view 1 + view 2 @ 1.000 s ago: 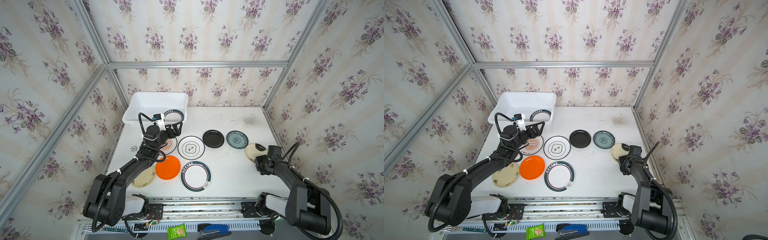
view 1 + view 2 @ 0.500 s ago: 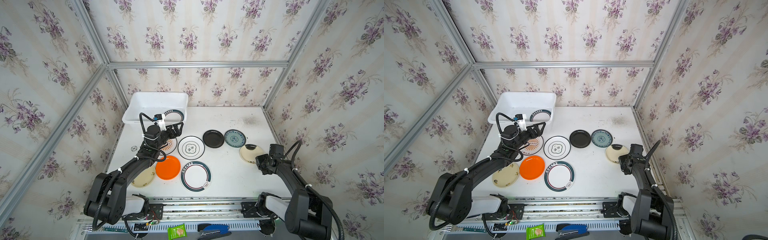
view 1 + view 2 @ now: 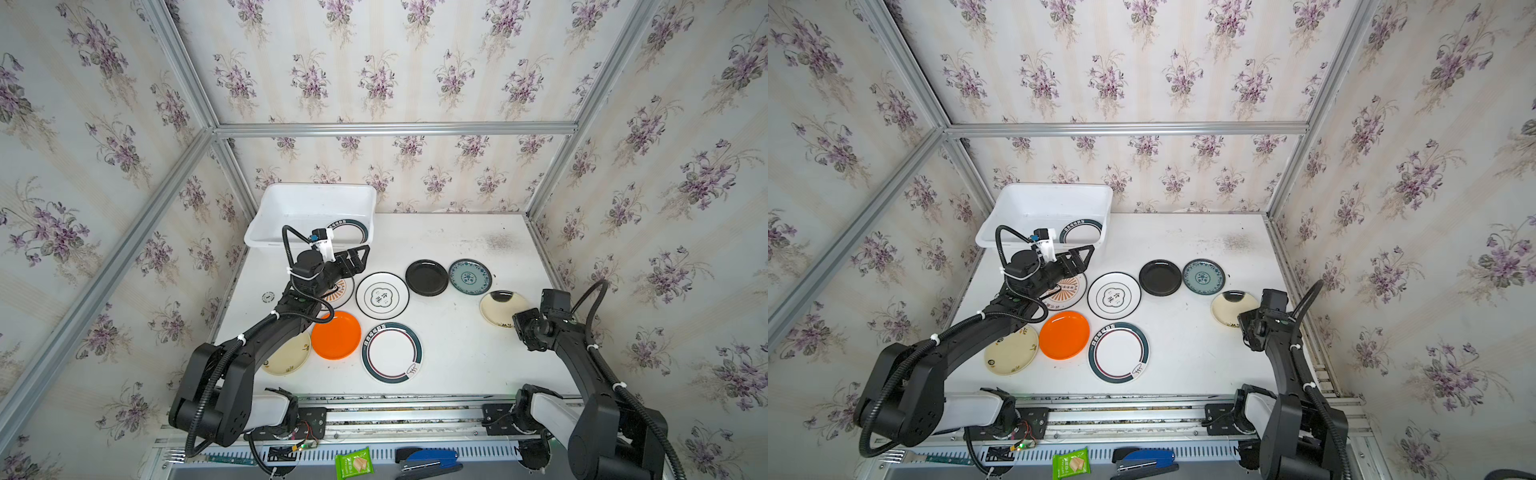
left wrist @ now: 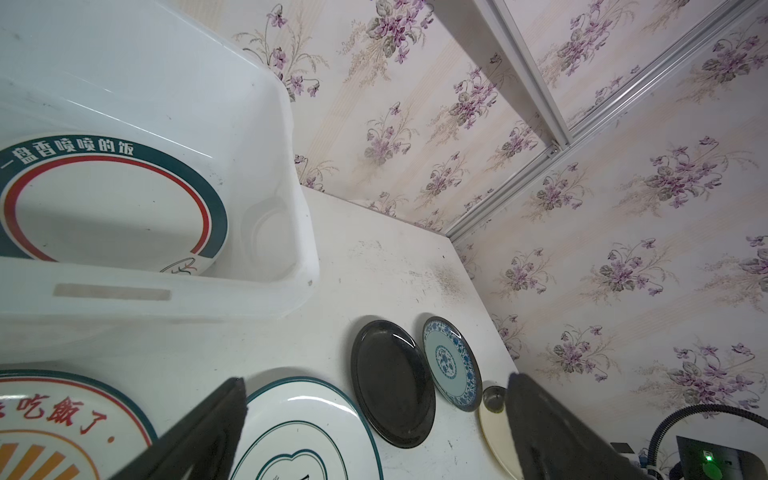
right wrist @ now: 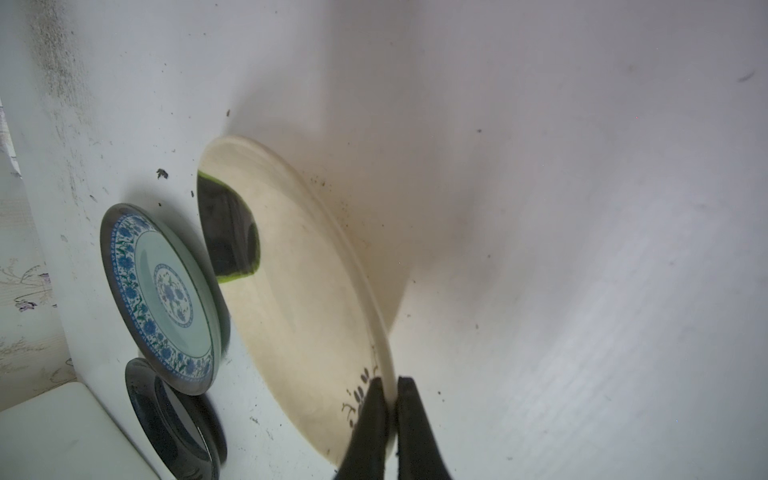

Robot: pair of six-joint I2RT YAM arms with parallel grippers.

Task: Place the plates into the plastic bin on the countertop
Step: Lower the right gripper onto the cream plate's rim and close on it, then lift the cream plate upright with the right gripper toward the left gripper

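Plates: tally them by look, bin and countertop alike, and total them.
teal-banded white plate: 2 (one in the plastic bin)
cream plate: 2
orange plate: 1
black plate: 1
blue patterned plate: 1
emblem plate: 1
sunburst plate: 1
Total: 9

The plastic bin (image 3: 307,203) is plain white; the banded plate (image 4: 108,203) in it is white with a teal rim and red ring. The countertop (image 3: 457,353) is scuffed white, bearing an orange plate (image 3: 336,335), a black plate (image 3: 426,277), a blue-flowered plate (image 3: 470,276) and a cream plate (image 3: 496,309) with a dark patch.
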